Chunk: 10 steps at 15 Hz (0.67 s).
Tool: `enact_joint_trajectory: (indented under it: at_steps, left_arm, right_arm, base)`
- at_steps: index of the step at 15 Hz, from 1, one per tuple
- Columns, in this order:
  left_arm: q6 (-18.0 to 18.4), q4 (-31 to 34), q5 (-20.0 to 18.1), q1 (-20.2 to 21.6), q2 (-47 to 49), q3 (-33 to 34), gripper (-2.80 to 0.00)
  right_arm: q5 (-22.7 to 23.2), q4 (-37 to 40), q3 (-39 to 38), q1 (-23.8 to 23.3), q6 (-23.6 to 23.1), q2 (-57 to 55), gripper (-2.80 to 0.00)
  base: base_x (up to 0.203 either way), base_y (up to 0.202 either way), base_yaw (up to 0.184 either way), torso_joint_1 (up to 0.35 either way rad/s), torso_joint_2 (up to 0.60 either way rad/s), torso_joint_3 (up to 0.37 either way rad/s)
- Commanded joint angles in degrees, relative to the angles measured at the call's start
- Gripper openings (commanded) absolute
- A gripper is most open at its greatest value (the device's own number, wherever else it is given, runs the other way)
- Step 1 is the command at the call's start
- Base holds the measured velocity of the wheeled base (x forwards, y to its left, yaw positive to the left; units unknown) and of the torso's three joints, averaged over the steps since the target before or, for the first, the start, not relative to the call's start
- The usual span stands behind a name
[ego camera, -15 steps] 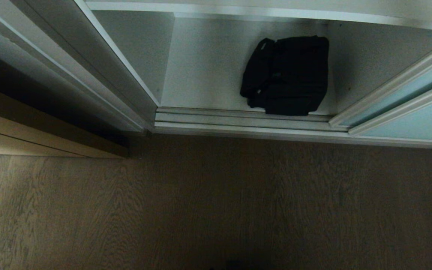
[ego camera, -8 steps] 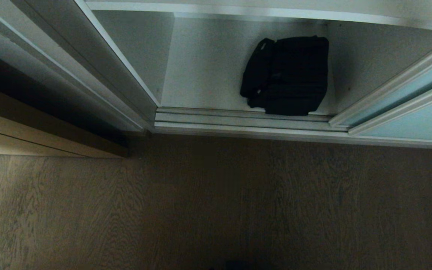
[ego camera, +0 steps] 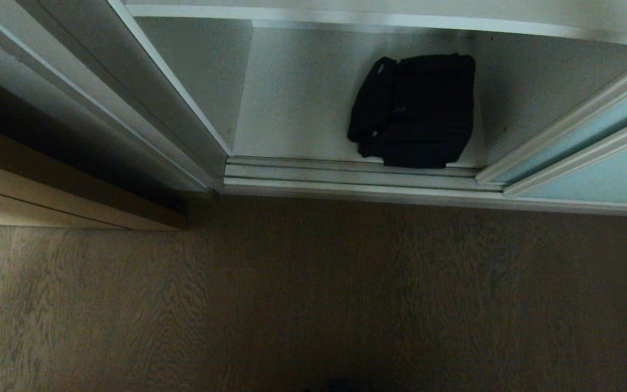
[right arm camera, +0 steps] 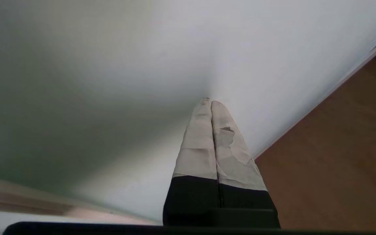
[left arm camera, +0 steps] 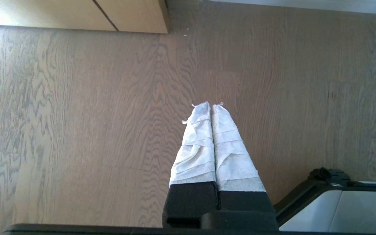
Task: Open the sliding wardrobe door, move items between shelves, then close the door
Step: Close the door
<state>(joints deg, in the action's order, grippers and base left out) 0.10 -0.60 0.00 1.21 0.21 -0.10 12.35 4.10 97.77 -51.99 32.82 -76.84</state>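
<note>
A bulky black fabric bag (ego camera: 414, 111) lies on the lowest white shelf (ego camera: 292, 109) of the open wardrobe, towards its right side. The sliding wardrobe door (ego camera: 607, 174), pale turquoise glass in a silver frame, stands at the right of the opening. Neither arm shows in the head view. My right gripper (right arm camera: 210, 100) is shut and empty, its tips pointing at the door's pale frosted panel (right arm camera: 109, 81); I cannot tell if they touch it. My left gripper (left arm camera: 211, 105) hangs shut and empty over the wooden floor.
The silver bottom track (ego camera: 346, 174) runs along the front of the opening. Another shelf edge (ego camera: 346, 16) crosses above the bag. A tan wood-grain panel (ego camera: 47, 201) stands at the left. Wooden floor (ego camera: 313, 299) lies before the wardrobe. Part of my base (left arm camera: 344, 202) shows by the left gripper.
</note>
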Motion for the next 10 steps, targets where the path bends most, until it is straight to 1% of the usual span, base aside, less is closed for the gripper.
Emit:
enact_joint_trajectory:
  at_steps: [1,3,8,10]
  left_arm:
    - [0.0,0.0,0.0,0.0,0.0,0.0,-2.8]
    - [0.0,0.0,0.0,0.0,0.0,0.0,-2.8]
    - [0.0,0.0,0.0,0.0,0.1,0.0,-2.8]
    - [0.0,0.0,0.0,0.0,0.0,0.0,-2.8]
  right_arm:
    - [0.6,-0.1,-0.1,2.6,1.3,1.2,-2.8]
    - [0.6,0.0,-1.0,4.3,1.9,3.4,-2.8]
    - [0.7,0.4,-3.7,10.6,1.7,8.1,-2.8]
    - [2.2,2.9,-3.6,13.0,1.6,9.5,-2.8]
  base:
    - [0.0,0.0,0.0,0.0,0.0,0.0]
    - [0.0,0.0,0.0,0.0,0.0,0.0]
    - [0.0,0.0,0.0,0.0,0.0,0.0]
    - [0.0,0.0,0.0,0.0,0.0,0.0]
